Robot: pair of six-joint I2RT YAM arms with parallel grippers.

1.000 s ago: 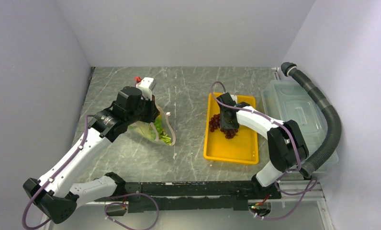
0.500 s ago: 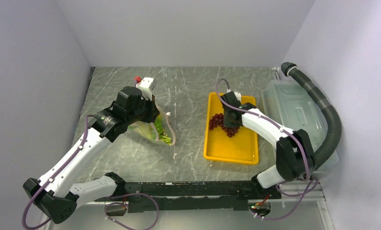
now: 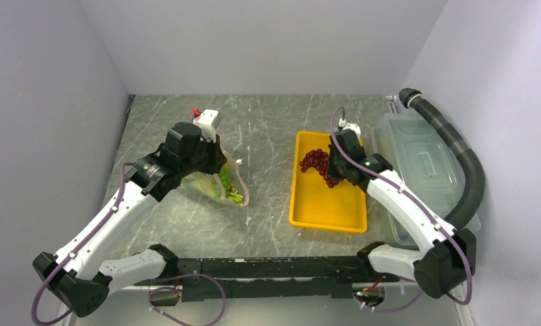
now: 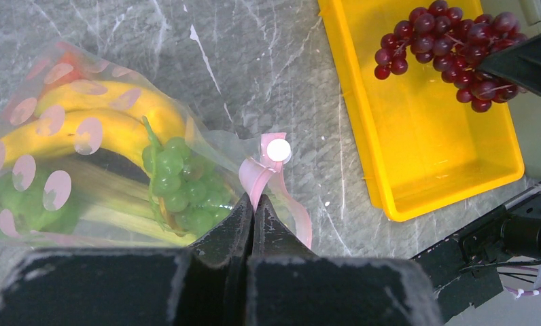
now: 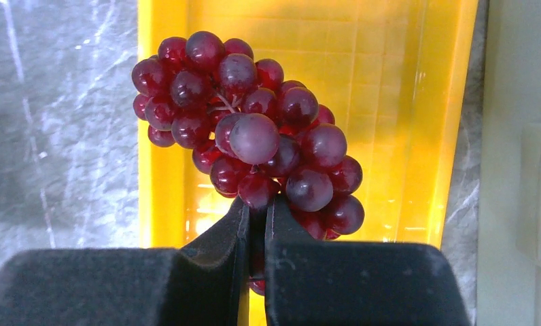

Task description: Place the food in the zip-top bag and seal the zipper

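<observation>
- We see 1 bunch of purple grapes [image 5: 254, 139], clamped at its lower end between the nearly closed fingers of the right gripper [image 5: 256, 216].
- In the overhead view that bunch hangs over the upper part of the 1 yellow tray [image 3: 325, 212], right of centre in the frame. We cannot tell whether it touches the tray floor. We see nothing else in the tray.
- The 1 clear bag [image 4: 84, 170] lies on the grey table [image 3: 268, 129], left of centre in the overhead view and well apart from the tray.
- The left gripper [image 4: 252, 207] is pinched tight on the pink strip [image 4: 261, 175] at the bag's mouth. A small white round tab [image 4: 278, 149] sits on that strip just above the fingertips.
- Inside the bag we count 2 bananas [image 4: 111, 115] and 1 bunch of green grapes [image 4: 172, 170]. There are also green pieces [image 4: 23, 204] at the lower left of the left wrist view, too blurred to count.
- At the right edge of the overhead view stands 1 clear bin [image 3: 424, 156] with its lid on, with 1 black hose [image 3: 470, 173] curving over it.
</observation>
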